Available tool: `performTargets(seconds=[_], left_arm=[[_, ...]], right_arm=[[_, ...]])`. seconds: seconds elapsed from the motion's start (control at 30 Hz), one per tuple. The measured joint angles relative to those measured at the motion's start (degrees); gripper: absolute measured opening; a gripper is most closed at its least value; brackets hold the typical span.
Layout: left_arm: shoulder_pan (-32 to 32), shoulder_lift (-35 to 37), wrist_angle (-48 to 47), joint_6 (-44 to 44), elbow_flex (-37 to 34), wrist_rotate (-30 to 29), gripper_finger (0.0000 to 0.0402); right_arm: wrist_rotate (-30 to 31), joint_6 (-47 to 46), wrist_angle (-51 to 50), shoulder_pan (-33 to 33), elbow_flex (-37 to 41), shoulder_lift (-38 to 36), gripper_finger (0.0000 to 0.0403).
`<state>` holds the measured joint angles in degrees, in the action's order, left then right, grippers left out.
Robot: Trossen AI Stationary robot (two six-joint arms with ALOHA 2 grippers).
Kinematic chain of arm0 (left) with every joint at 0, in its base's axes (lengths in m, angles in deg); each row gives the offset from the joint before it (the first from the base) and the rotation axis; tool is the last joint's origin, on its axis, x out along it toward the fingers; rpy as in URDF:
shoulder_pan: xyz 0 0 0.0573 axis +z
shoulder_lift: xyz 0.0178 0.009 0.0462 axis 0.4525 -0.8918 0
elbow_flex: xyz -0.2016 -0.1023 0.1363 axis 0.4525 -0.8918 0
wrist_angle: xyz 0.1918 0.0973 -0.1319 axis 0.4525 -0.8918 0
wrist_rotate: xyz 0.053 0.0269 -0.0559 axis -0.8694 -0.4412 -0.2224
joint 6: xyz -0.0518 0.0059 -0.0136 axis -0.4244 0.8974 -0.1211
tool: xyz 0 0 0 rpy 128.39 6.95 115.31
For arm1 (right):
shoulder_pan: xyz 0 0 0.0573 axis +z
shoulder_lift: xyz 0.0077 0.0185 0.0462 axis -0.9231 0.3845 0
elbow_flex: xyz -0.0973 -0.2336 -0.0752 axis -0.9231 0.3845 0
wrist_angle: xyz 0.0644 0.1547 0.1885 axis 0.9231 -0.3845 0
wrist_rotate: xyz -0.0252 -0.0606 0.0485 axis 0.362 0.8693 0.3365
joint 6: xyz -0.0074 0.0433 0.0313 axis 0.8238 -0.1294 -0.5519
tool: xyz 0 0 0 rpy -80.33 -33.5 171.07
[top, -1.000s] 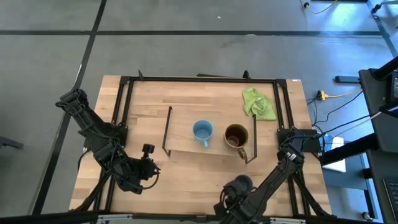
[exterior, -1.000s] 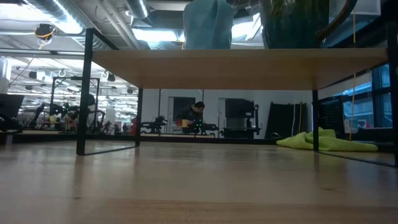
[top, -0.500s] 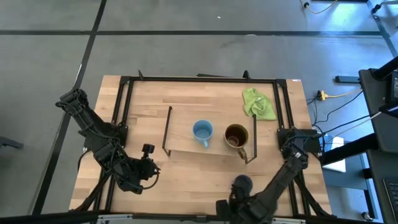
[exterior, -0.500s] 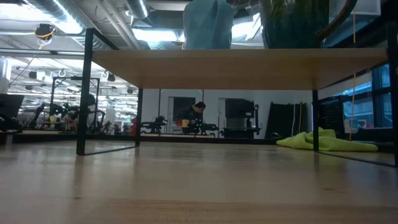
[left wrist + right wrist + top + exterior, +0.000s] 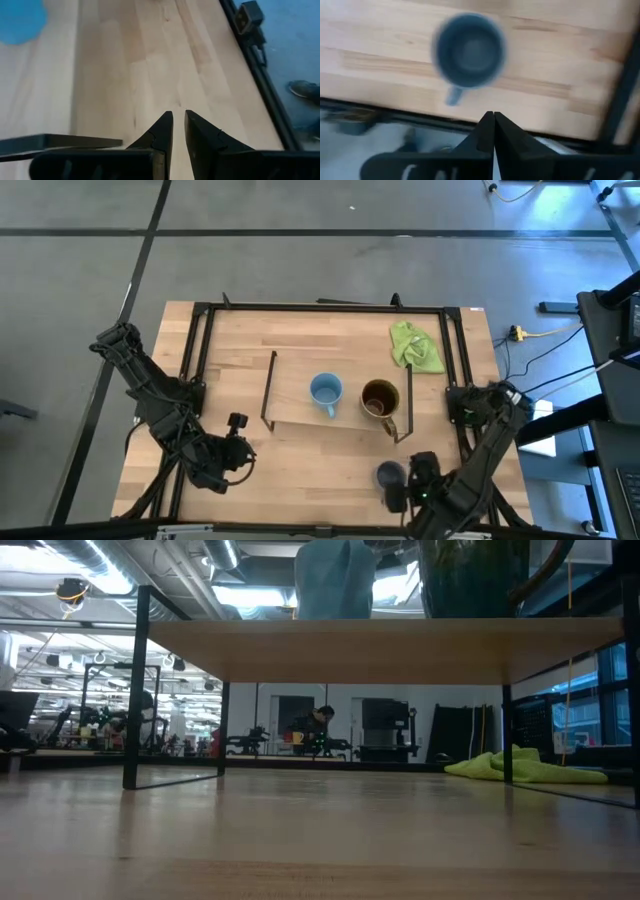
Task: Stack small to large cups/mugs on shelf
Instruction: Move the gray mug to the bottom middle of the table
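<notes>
Right gripper (image 5: 493, 120) withdrawn (closed) from grey-blue mug (image 5: 389, 474)

We see the wooden table (image 5: 300, 340) carrying the shelf (image 5: 300, 408), a green cloth (image 5: 414, 346) and, just beside the right gripper (image 5: 398, 498), a dark grey-blue mug (image 5: 388, 473). On the shelf stand a light blue mug (image 5: 325, 390) and a brown mug (image 5: 379, 397).

The left gripper (image 5: 178, 116) pointed out over bare tabletop (image 5: 150, 60) of pale wood planks, its two dark fingers (image 5: 162, 132) standing nearly together with only a narrow slit between the tips and nothing in it. Well ahead of the fingers and off to one side, a light blue shape (image 5: 21, 21) was cut by the frame's corner, probably the light blue mug. On the other side, beyond the tabletop's edge, a black metal rail (image 5: 260, 65) ran along grey floor (image 5: 295, 45), where a shoe (image 5: 305, 91) showed.
</notes>
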<state>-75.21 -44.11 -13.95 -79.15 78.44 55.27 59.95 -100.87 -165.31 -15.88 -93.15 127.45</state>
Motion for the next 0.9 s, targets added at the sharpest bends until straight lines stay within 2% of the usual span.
performTargets(seconds=[0.33,0.5,0.67,0.8,0.9], left_arm=[[-1.7,0.0,-0.1,-0.3,0.0,1.2,0.0043],[-1.7,0.0,-0.1,-0.2,0.0,1.2,0.0043],[-1.8,0.0,-0.1,-1.7,0.0,1.2,0.0043],[-1.8,0.0,-0.1,-3.4,0.0,1.3,0.0043],[-1.8,0.0,-0.1,-3.5,0.0,1.3,0.0043]], right_arm=[[0.6,2.6,0.9,0.0,7.0,-2.7,0.0012],[7.8,4.2,2.8,-2.3,11.5,-5.0,0.0021],[14.3,5.2,5.6,-2.9,16.2,-10.2,0.0058],[16.3,5.5,9.3,-0.3,19.6,-15.2,0.0086],[16.9,5.3,16.0,3.5,24.6,-20.1,0.0091]])
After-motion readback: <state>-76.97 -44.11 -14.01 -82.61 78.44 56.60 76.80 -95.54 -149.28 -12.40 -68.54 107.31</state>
